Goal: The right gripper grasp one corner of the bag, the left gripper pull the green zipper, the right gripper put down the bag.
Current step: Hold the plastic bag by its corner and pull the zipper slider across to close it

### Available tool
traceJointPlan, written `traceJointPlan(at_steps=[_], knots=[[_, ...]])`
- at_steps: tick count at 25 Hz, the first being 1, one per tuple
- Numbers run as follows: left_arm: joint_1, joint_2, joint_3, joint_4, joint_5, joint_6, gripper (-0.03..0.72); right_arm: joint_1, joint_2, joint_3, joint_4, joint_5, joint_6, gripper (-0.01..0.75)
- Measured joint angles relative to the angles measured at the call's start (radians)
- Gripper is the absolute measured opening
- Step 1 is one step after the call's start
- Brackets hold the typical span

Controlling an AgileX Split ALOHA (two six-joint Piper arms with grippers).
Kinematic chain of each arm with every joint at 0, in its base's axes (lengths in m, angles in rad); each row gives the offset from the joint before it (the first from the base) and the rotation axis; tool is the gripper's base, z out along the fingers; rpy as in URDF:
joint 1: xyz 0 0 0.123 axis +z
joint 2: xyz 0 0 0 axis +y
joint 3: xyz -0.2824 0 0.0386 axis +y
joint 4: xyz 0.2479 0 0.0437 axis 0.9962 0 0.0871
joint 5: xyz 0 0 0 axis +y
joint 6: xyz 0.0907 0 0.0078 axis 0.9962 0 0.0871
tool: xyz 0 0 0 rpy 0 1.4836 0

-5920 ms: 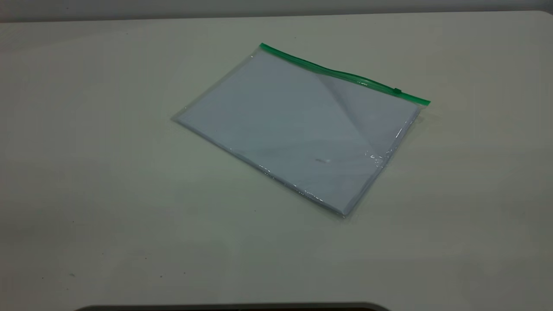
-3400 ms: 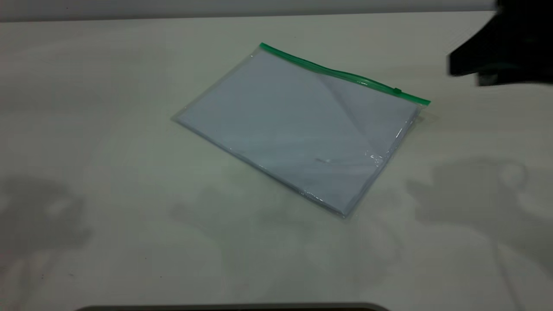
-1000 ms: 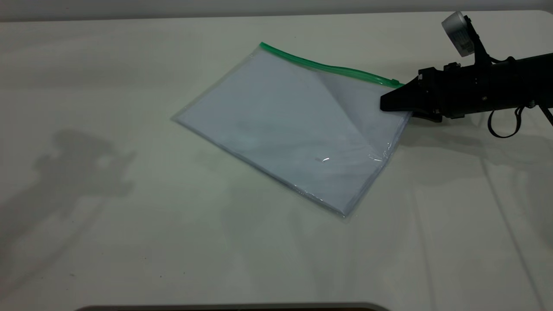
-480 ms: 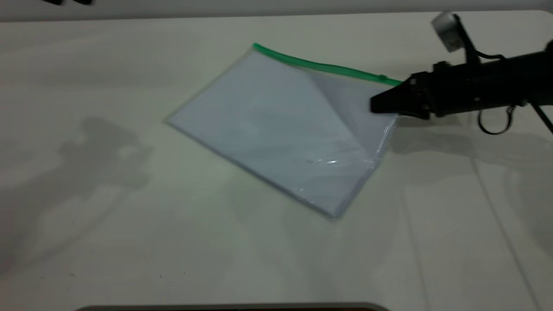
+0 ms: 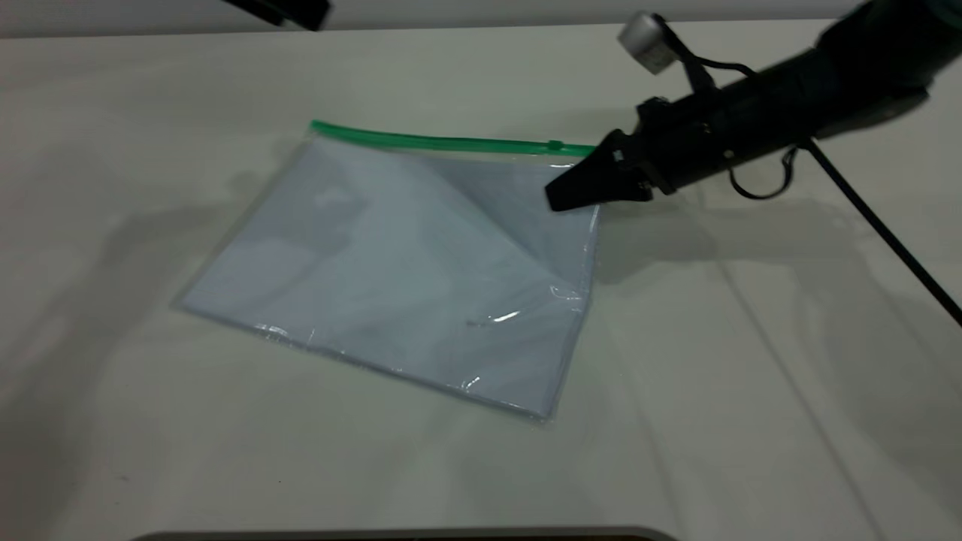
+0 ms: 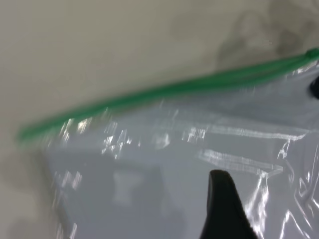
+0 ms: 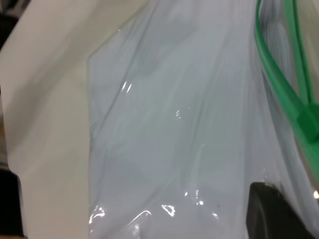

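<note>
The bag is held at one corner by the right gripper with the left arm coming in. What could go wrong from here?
1. The right gripper pinches only the corner of the bag beside the green zipper; the slick plastic could slip out once the slider is pulled.
2. The slider sits close to the right gripper, so the left gripper, now up near the bag's zippered edge, may bump it while reaching.
3. The rest of the bag lies loose on the table, so it could drag or swing.
</note>
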Motion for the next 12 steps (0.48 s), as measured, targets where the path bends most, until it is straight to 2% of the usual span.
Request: traceJointPlan(at_steps=[12], knots=[[-0.163, 0.397, -0.504, 0.005, 0.163, 0.148, 0.520, 0.012, 0.000, -0.132, -0.112, -0.015, 0.064, 0.034]])
